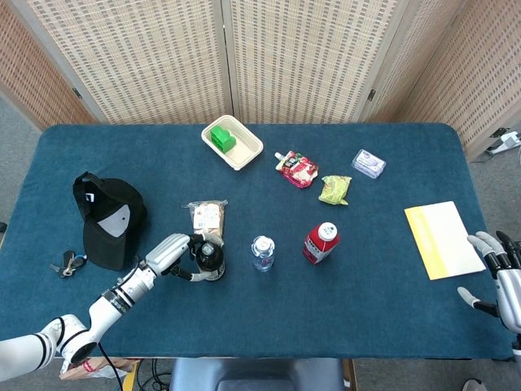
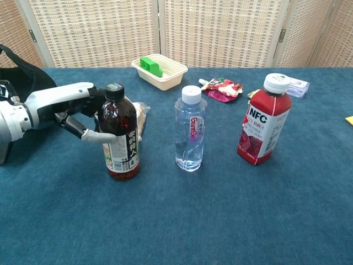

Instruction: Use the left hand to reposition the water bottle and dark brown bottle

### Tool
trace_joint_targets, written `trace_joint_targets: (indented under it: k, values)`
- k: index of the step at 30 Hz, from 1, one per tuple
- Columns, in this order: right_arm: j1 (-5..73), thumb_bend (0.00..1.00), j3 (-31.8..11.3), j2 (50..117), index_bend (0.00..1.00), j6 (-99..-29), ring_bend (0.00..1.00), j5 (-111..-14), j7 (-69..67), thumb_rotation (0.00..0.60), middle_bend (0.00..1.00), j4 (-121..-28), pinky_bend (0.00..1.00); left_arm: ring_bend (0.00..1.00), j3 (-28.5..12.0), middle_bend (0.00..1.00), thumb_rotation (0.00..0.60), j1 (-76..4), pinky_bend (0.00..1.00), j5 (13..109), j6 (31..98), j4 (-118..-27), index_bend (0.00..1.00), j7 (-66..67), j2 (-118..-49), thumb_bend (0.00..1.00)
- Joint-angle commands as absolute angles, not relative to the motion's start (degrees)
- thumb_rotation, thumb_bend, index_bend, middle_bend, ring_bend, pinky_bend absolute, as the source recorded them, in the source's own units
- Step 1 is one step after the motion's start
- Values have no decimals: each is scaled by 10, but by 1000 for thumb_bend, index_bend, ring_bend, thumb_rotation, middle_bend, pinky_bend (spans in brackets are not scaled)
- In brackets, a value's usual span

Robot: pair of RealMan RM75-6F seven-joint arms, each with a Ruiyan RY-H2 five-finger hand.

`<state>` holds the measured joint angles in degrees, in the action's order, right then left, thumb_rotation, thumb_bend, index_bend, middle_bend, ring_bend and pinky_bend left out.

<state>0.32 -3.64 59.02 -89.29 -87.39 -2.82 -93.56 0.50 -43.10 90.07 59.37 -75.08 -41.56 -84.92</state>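
The dark brown bottle (image 1: 210, 259) (image 2: 119, 132) stands upright on the blue table, front left of centre. My left hand (image 1: 172, 254) (image 2: 77, 107) wraps around it from the left, with the thumb across its front and the fingers behind. The clear water bottle (image 1: 262, 252) (image 2: 190, 130), white-capped, stands upright just to the right of it, untouched. My right hand (image 1: 496, 269) rests at the table's front right edge with its fingers spread, holding nothing; the chest view does not show it.
A red NFC juice bottle (image 1: 320, 243) (image 2: 262, 121) stands right of the water bottle. Behind the dark bottle lies a snack packet (image 1: 207, 216). A black cap (image 1: 108, 216) and keys (image 1: 65, 262) lie at the left. At the back is a white tray (image 1: 244, 151). A yellow booklet (image 1: 442, 239) lies right.
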Motion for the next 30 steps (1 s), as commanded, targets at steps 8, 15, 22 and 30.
trace_joint_targets:
  k: [8, 15, 22, 30]
  values:
    - [-1, 93, -36, 594, 190, -901, 54, -877, -34, 600, 157, -930, 182, 208, 0, 203, 600, -426, 401, 903, 602, -754, 99, -423, -845, 221]
    - [-3, 92, -36, 593, 190, -907, 54, -881, -31, 600, 157, -934, 182, 55, 1, 72, 600, -414, 238, 909, 621, -776, 0, -413, -827, 221]
    - [-1, 93, -35, 590, 190, -903, 54, -880, -28, 600, 158, -937, 182, 37, 4, 43, 600, -391, 216, 901, 642, -819, 0, -404, -785, 221]
    - [1, 93, -38, 584, 190, -895, 53, -872, -28, 600, 158, -940, 182, 37, -2, 43, 600, -345, 216, 873, 687, -866, 0, -363, -724, 221]
